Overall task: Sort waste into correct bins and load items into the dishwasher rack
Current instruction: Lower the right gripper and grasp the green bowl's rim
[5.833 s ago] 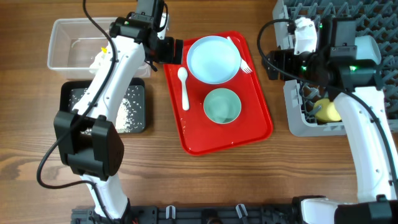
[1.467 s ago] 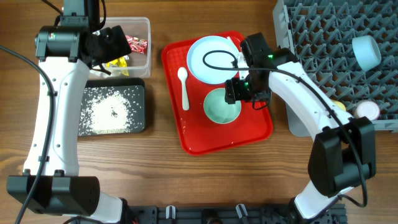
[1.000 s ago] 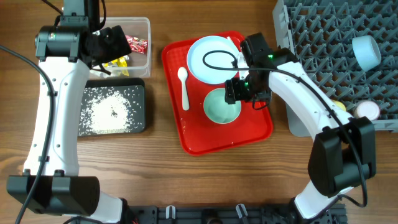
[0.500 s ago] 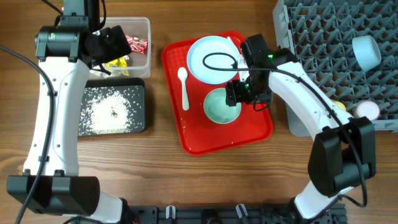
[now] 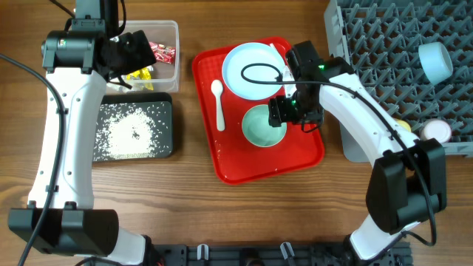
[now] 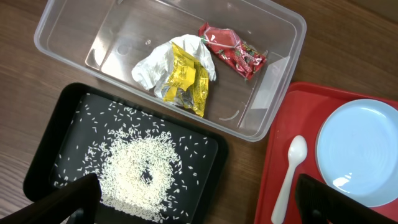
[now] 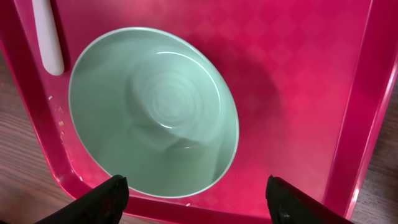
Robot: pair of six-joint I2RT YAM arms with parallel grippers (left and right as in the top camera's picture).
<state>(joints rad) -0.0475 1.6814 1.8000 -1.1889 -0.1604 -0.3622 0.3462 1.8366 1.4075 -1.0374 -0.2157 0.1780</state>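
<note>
Loading the rack (image 5: 369, 52) seems the step in hand: overhead, the right tool (image 5: 294, 111) hangs over the green bowl (image 5: 264, 125) on the red tray (image 5: 310, 151) and must next drop to pinch its rim. At the left wrist, the left tool (image 6: 198, 186) gapes empty near the clear tub (image 6: 68, 25). At the right wrist, the bowl sits mouth up, round with no long axis, between part-open fingers (image 7: 106, 193) gripping nothing.

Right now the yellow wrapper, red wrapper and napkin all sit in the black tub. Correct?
Not the black tub: the yellow wrapper, red wrapper and napkin all sit in the clear tub. The left wrist view shows it; the black tub holds rice grains.
</note>
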